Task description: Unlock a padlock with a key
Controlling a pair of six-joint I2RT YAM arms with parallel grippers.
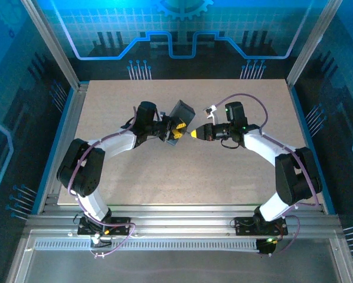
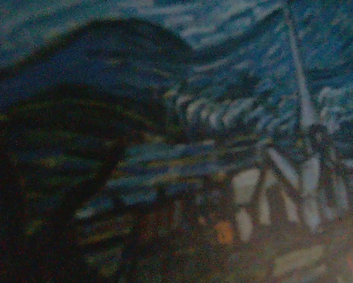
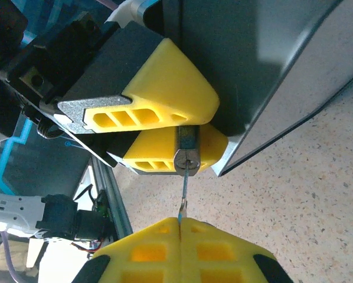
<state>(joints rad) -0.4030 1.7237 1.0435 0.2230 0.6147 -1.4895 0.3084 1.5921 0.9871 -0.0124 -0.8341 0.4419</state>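
- From above, the two arms met nose to nose over the middle of the table (image 1: 164, 177), the left gripper (image 1: 177, 133) and the right gripper (image 1: 194, 134) almost tip to tip.
- In that view the tin (image 1: 182, 111) stood tilted at the left gripper's far side, off the table. The small parts between the tips were too small to make out.
- The right wrist view gave the detail. The padlock (image 3: 186, 154) sat between the left gripper's (image 3: 207, 126) two yellow fingers, keyhole end towards the camera.
- Those fingers (image 3: 164, 88) stood partly closed and seemed to pinch the padlock, with the tin's grey side (image 3: 253, 65) right behind them.
- The right gripper (image 3: 179, 227) was fully closed, its yellow pads pressed together on the key (image 3: 183, 191).
- The key's thin blade ran straight up from the pads, and its tip was in the keyhole.
- The speckled table (image 3: 306, 194) lay beyond, at the right of that view.
- The left wrist view was dim and blurred, showing the tin's blue swirl paint (image 2: 224, 71) very close to the lens.
- How deep the key sat in the padlock could not be told.
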